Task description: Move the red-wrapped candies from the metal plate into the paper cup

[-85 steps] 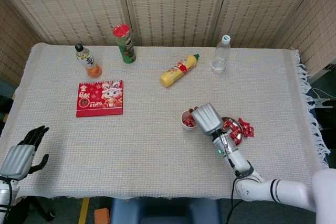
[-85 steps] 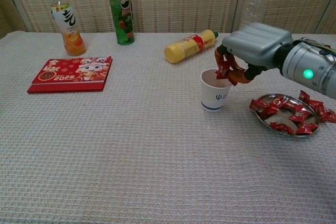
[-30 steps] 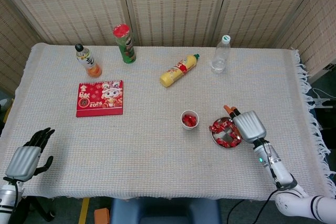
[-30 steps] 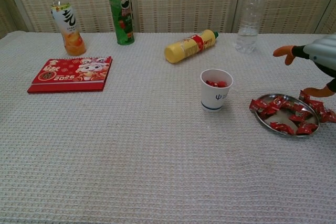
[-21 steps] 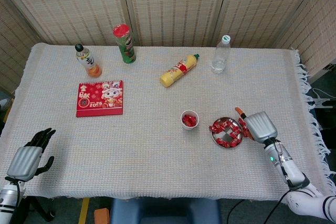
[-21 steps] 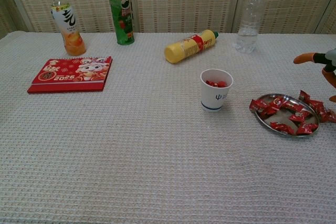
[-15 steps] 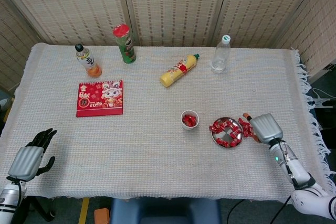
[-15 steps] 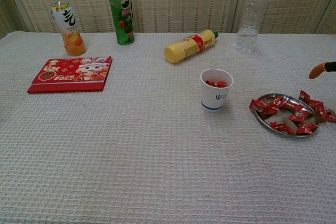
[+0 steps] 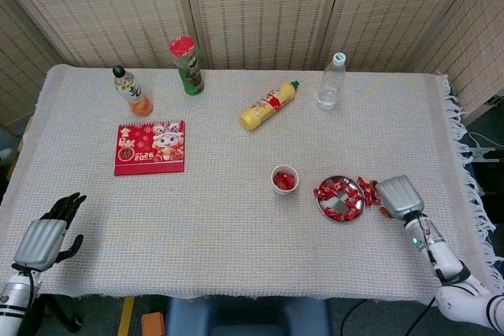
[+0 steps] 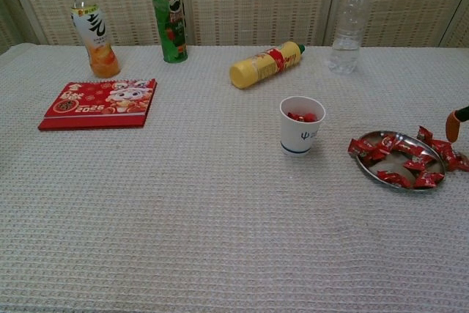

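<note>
Woven cloth lay under the metal plate (image 9: 340,198) of red-wrapped candies (image 10: 401,159), near the paper cup (image 9: 284,179); the empty right hand (image 9: 398,195), spread unclear, risked nudging loose candies off the rim.

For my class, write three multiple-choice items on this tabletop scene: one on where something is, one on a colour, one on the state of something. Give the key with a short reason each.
1. Where is the red calendar?
A. Beside the metal plate
B. On the table's left part, in front of the orange drink bottle
C. Under the paper cup

2. What colour is the bottle lying on its side?
A. Yellow
B. Blue
C. White

3. What state is the paper cup in?
A. Tipped over
B. Upright, empty
C. Upright, holding red candies

Key: B, it lies near the orange drink bottle, far from the metal plate; A, its body is yellow; C, red candies show inside its rim.
</note>
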Controlling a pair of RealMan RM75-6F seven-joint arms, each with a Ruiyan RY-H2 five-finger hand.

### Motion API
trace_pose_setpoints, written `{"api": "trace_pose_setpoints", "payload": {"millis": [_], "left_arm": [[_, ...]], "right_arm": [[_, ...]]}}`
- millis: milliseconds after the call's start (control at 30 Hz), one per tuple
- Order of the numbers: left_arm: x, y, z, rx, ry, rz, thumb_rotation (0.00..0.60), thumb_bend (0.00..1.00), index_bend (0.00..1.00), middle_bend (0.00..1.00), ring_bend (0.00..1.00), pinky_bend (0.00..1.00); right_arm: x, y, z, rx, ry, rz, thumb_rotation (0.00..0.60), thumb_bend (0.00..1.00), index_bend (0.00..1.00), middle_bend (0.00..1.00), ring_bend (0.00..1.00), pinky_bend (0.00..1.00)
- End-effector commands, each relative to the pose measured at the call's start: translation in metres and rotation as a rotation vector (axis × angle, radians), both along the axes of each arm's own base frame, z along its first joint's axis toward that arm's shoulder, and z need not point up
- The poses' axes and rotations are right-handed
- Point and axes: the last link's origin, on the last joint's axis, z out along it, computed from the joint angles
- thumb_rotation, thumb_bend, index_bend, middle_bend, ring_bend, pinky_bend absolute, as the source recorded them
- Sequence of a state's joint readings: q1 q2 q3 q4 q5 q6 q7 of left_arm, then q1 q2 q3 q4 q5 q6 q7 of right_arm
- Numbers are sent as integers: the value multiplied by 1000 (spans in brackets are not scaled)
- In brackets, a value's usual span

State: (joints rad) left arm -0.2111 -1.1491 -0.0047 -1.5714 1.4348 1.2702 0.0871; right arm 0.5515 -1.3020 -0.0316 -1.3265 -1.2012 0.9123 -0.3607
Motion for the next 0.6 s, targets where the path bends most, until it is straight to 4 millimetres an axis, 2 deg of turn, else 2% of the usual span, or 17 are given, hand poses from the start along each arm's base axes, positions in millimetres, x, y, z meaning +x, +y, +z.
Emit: {"api": "trace_pose_setpoints", "payload": {"millis": [33, 200, 333, 600], "left_arm": [[0, 0, 0, -1, 0, 0, 600, 437, 0, 0, 62, 349], [0, 0, 0, -3, 1, 0, 600, 436, 0, 0, 63, 350], [0, 0, 0, -1, -1, 2, 600, 436, 0, 0, 64, 350], [-1, 1, 1, -1, -4, 6, 600, 436, 0, 0, 65, 349]], "right_arm": [[-1, 1, -7, -8, -9, 14, 600, 198, 370, 1000, 1000, 1000], [1, -1, -18, -7, -19, 22, 600, 197, 306, 1000, 1000, 1000], [2, -2, -26, -5, -34, 28, 600, 197, 302, 1000, 1000, 1000], [2, -3, -33, -2, -38, 33, 600, 198, 465, 1000, 1000, 1000]]}}
